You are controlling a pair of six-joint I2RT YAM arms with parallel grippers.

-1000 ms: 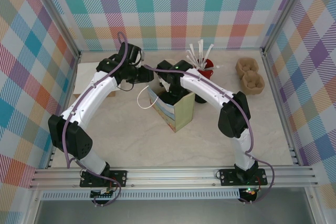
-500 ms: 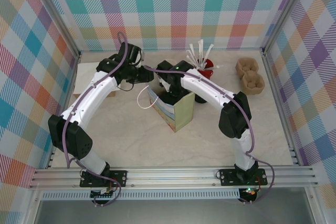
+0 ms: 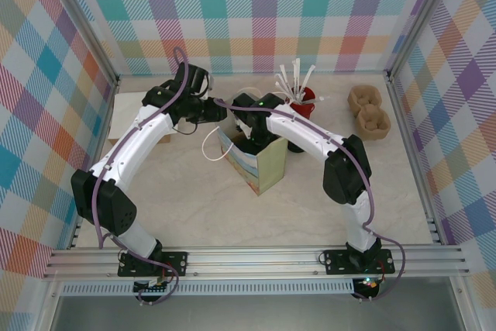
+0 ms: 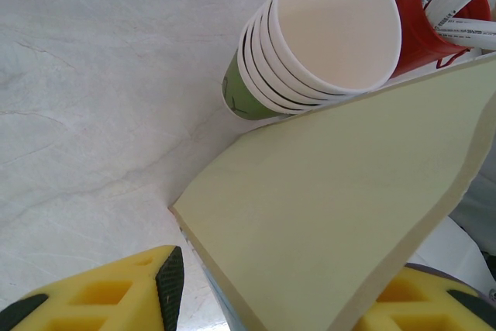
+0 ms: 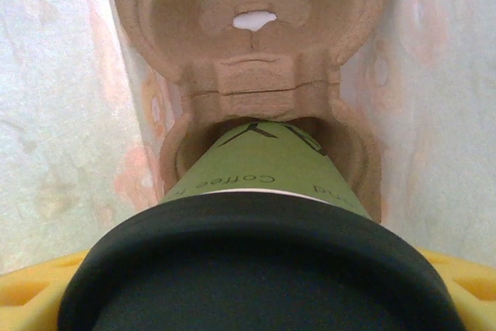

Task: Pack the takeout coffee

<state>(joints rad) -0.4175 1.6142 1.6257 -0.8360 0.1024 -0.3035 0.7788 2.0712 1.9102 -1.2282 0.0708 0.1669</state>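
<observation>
The takeout coffee (image 5: pixel 263 164), a pale green paper cup under a round black lid (image 5: pixel 248 261), stands with its base in a pocket of a brown pulp tray (image 5: pixel 248 29) at the bottom of the paper bag (image 3: pixel 265 167). My right gripper (image 5: pixel 256 300) reaches down into the bag (image 3: pixel 249 132). Its yellow fingers (image 5: pixel 35 288) sit tight against both sides of the lid. My left gripper (image 4: pixel 291 292) is at the bag's back left rim (image 3: pixel 219 115). The pale bag wall (image 4: pixel 333 215) runs between its fingers, with a gap beside the left pad (image 4: pixel 170 284).
A stack of empty green cups (image 4: pixel 325 36) and a red cup of white sticks (image 3: pixel 304 100) stand just behind the bag. A spare pulp tray lies at the back right. A white bag handle (image 3: pixel 209 149) hangs off the bag's left side.
The right wrist has shifted very slightly above the bag, and a white handle loop now shows behind it. The left arm has stayed still.
</observation>
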